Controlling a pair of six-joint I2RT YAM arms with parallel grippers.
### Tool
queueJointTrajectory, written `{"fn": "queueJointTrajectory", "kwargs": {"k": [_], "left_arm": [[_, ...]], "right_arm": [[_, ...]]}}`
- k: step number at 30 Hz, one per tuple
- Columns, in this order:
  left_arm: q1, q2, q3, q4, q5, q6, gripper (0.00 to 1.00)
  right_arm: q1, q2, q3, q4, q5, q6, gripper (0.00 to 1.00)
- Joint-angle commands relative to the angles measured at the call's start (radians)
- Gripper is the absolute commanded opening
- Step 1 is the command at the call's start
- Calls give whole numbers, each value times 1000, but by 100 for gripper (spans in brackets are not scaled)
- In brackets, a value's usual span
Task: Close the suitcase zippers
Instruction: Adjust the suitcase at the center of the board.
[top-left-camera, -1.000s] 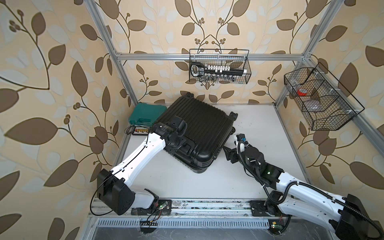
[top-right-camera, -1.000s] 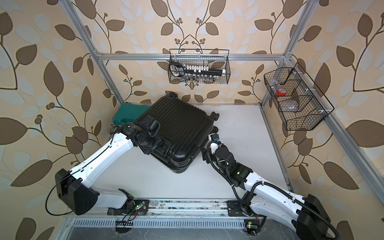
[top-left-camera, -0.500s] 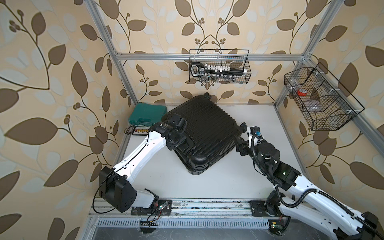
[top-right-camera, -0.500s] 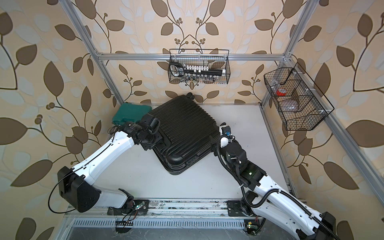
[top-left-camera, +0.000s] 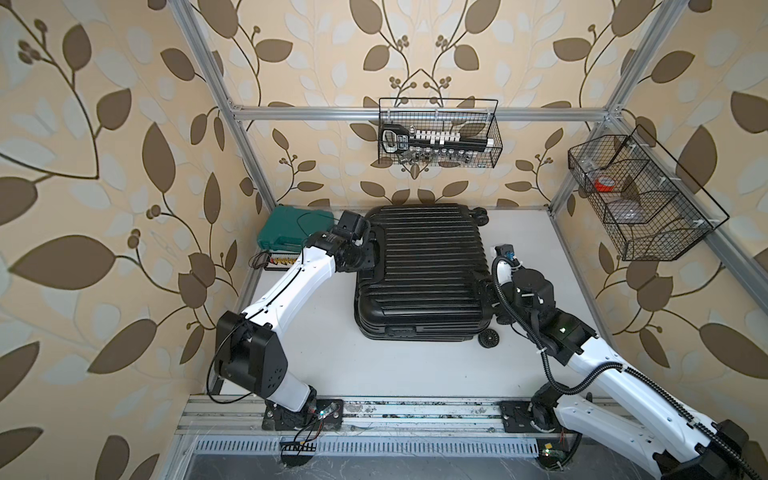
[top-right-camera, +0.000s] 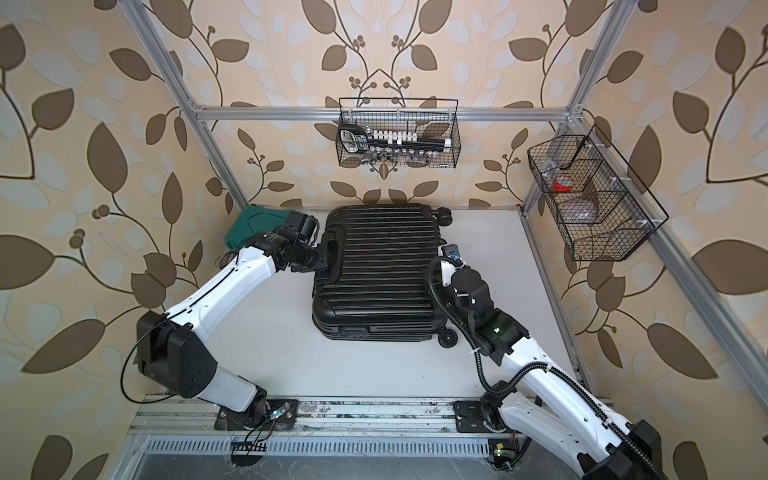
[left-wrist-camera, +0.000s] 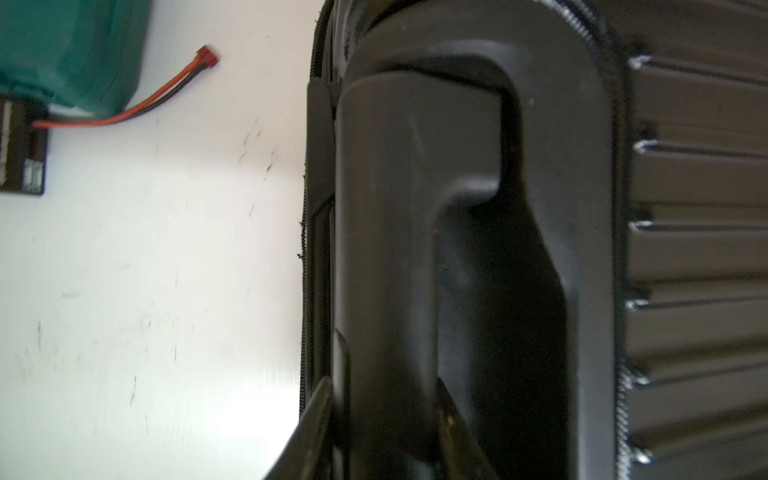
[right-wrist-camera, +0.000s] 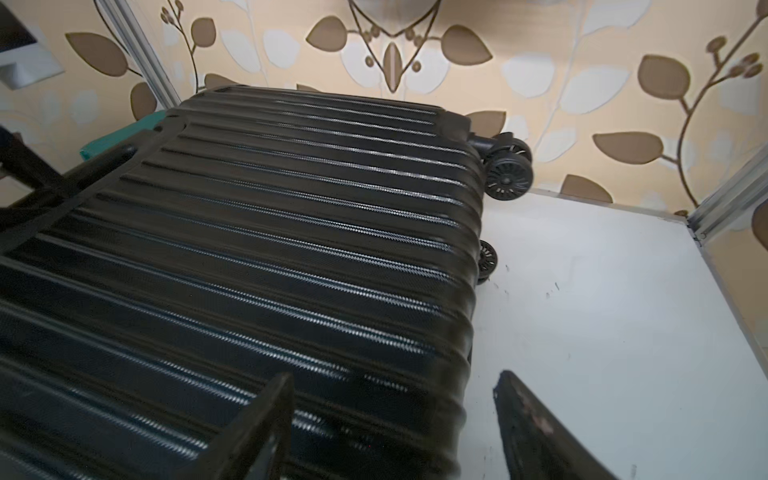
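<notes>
Left wrist view: left hand (left-wrist-camera: 384, 415) clamps suitcase handle (left-wrist-camera: 386, 208) over scuffed white table (left-wrist-camera: 145, 291); right wrist view: right hand (right-wrist-camera: 392, 382) gapes, leafy wallpaper (right-wrist-camera: 582, 83) beyond.

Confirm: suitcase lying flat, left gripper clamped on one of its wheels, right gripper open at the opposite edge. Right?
Not quite. The left gripper is clamped on the handle of the suitcase, not on a wheel. The left wrist view shows its fingers on either side of the handle bar. The rest holds: the suitcase lies flat, and the right gripper is open at the opposite edge.
</notes>
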Motion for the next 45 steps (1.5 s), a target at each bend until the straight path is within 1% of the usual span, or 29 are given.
{"fn": "queueJointTrajectory", "kwargs": {"k": [1,2,6,8,11,14,15,16,20,21,24,25,30,34,39,41,45], "left_arm": [[47,46,110,-4,102,113,32],[50,58,118,-11,100,114,37],[52,79,111,6,107,112,51],[52,91,115,11,106,109,54],[52,124,134,2,109,113,54],[52,163,163,-17,124,110,52],[52,172,171,-20,119,106,50],[52,176,180,-23,105,98,46],[59,182,220,-31,59,89,40],[68,182,231,-30,63,89,38],[96,191,272,-39,77,92,24],[106,197,291,-50,82,99,22],[145,227,380,-98,82,125,24],[185,270,480,-143,79,153,24],[244,329,585,-184,99,191,22],[262,344,605,-185,125,208,22],[279,393,704,-217,148,240,23]], "right_arm": [[-28,23,21,4,-89,-1,77],[-35,32,20,9,-97,0,77],[-73,74,17,23,-145,4,77],[-92,96,19,31,-172,5,77],[-110,117,20,47,-199,6,77],[-118,135,32,54,-216,4,76],[-120,138,36,54,-218,4,77],[-121,138,41,51,-218,4,77],[-144,110,45,47,-218,5,76],[-159,100,42,47,-220,6,77],[-223,77,30,36,-231,13,77],[-249,69,23,33,-242,19,77],[-363,44,-18,27,-286,48,77],[-411,32,-66,32,-282,82,77],[-430,24,-138,69,-295,118,77],[-431,25,-177,98,-330,128,78],[-430,23,-254,166,-416,146,78]]}}
